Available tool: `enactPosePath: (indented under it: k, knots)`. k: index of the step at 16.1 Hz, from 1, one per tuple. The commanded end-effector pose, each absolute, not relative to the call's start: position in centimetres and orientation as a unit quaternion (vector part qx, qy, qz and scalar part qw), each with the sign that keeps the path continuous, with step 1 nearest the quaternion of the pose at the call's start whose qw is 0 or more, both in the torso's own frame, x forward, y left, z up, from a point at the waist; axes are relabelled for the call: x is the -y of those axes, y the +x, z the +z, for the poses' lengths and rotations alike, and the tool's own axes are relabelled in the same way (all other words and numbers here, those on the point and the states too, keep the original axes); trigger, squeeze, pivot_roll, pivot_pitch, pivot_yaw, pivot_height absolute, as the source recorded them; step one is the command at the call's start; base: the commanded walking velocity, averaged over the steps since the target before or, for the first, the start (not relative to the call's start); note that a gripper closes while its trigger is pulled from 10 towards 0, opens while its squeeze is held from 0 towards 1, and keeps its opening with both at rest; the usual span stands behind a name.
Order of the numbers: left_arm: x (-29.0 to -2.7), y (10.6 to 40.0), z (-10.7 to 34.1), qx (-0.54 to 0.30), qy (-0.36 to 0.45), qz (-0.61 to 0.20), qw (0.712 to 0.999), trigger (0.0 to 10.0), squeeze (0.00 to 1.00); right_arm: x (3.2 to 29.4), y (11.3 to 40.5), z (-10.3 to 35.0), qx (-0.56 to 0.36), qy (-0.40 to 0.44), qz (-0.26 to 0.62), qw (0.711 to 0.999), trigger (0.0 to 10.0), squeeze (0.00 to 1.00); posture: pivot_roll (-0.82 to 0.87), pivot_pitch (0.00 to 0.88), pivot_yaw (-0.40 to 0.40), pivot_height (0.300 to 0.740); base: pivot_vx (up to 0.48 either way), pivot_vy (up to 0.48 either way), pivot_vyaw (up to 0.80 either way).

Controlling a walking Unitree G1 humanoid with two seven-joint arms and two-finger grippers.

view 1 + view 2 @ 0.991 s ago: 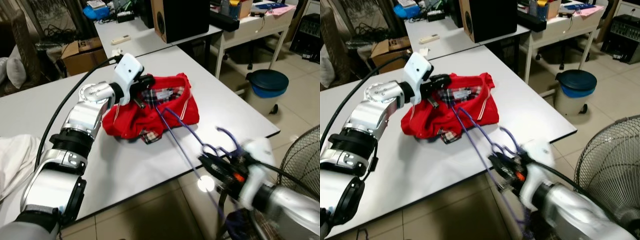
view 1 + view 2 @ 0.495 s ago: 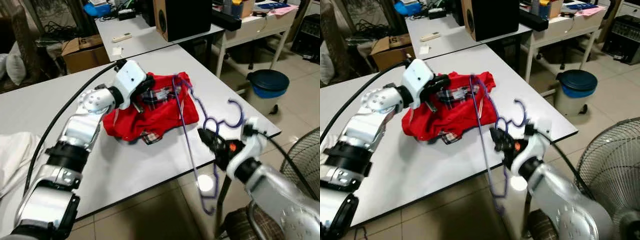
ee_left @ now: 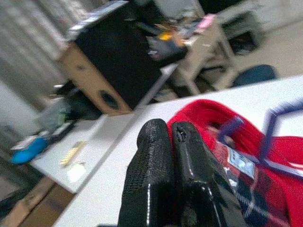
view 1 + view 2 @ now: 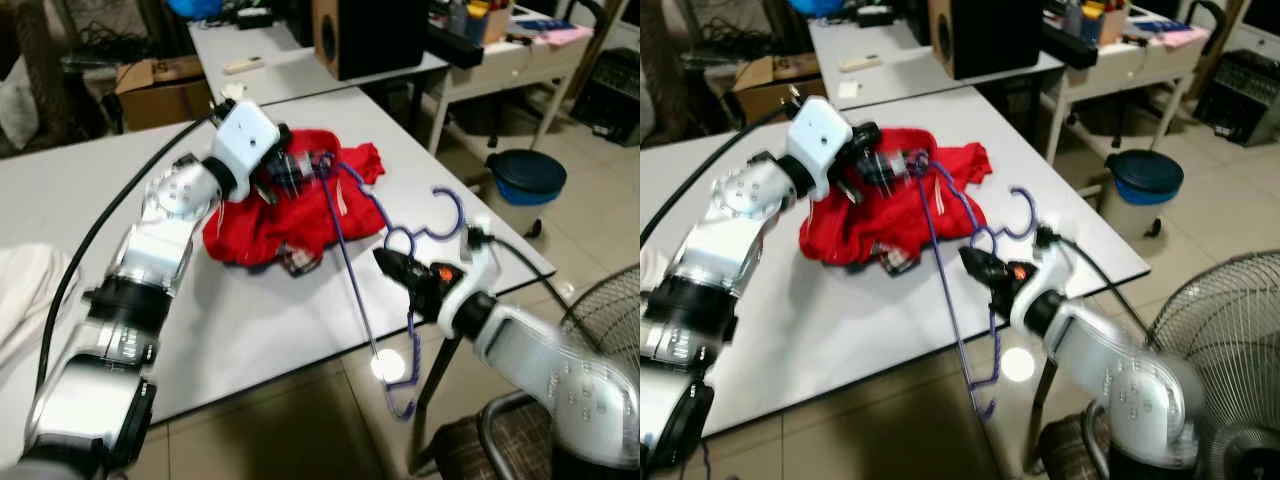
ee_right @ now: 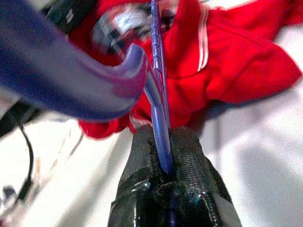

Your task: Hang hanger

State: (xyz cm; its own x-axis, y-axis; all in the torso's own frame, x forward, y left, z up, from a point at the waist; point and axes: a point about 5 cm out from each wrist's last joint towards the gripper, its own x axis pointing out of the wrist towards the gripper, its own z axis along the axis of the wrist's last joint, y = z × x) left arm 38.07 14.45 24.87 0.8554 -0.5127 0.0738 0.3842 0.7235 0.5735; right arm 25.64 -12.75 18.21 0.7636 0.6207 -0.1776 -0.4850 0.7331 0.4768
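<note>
Head views: right gripper (image 4: 398, 268) pinches the purple hanger (image 4: 352, 262), whose far shoulder has swung into the red shirt (image 4: 300, 205) collar by the left gripper (image 4: 283, 170)

Left wrist: fingers (image 3: 165, 179) pressed together on the collar

Right wrist: fingers (image 5: 189, 165) clamp the wire, so threading has begun

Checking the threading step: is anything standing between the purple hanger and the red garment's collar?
Nothing visible does. The right tool is shut on the purple hanger, whose far corner already reaches the collar of the red garment, where the left tool pinches the fabric. The white table between them is bare.
</note>
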Motion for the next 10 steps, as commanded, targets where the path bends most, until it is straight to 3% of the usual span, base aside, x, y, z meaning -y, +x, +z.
enactPosePath:
  k: [1,3,5,7,10]
  knots:
    - [-14.7,38.4,26.9,0.152,0.279,-0.218,0.923,0.0,0.00,12.5,25.9,18.6,-0.157,0.194,0.316,0.915,10.0,0.00,-0.14,0.000,0.036,0.740,0.000,0.000,0.00]
    - [-14.0,39.0,30.6,0.217,0.281,-0.192,0.915,0.0,0.00,14.1,28.1,20.6,-0.130,0.181,0.300,0.928,10.0,0.00,-0.14,0.000,0.021,0.740,0.000,0.000,0.00]
    - [-13.2,38.2,32.8,0.284,0.302,-0.206,0.886,0.0,0.00,14.8,29.1,21.6,-0.119,0.173,0.305,0.929,10.0,0.00,-0.13,0.000,0.018,0.740,0.000,0.000,0.00]
    - [-12.9,37.2,31.4,0.289,0.312,-0.244,0.872,0.0,0.00,14.4,29.0,21.5,-0.127,0.180,0.316,0.923,10.0,0.00,-0.13,0.000,0.022,0.740,0.000,0.000,0.00]
    - [-13.5,35.9,26.0,0.218,0.314,-0.274,0.883,0.0,0.00,13.5,27.3,19.3,-0.156,0.215,0.326,0.907,10.0,0.00,-0.12,0.000,0.012,0.740,0.000,0.000,0.00]
